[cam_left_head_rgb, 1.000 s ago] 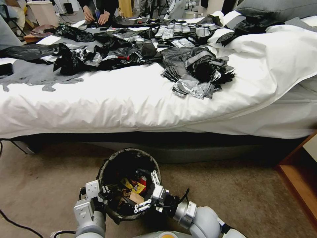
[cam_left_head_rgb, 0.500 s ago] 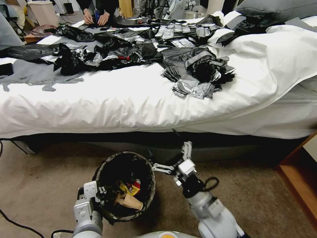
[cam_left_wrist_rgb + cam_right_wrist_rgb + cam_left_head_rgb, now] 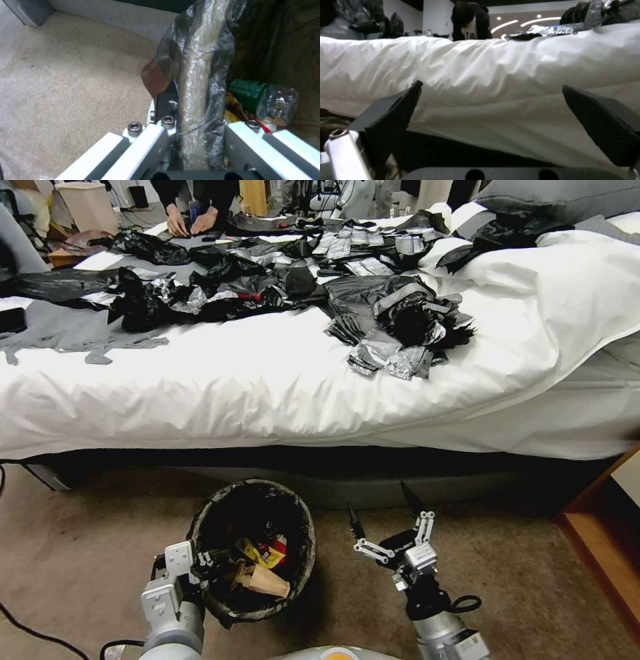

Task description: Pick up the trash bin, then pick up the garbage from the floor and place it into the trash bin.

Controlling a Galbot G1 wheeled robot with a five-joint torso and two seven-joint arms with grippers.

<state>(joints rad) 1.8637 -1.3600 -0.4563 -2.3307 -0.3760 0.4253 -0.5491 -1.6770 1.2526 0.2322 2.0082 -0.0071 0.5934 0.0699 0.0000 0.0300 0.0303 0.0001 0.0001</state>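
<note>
Stood on the floor by the bed's (image 3: 280, 380) near edge: trash bin (image 3: 303, 540), garbage (image 3: 263, 570) inside. Left tool (image 3: 200, 569) pinched onto the bin's lined rim; right tool (image 3: 393, 540) hung spread and empty just beside the bin. Judged between pickups; next called for finding floor litter.

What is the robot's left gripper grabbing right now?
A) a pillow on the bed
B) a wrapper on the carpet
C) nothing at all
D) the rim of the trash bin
D: the left gripper is shut on the bag-lined rim of the trash bin, while the right gripper hangs open beside it, over the carpet.
</note>
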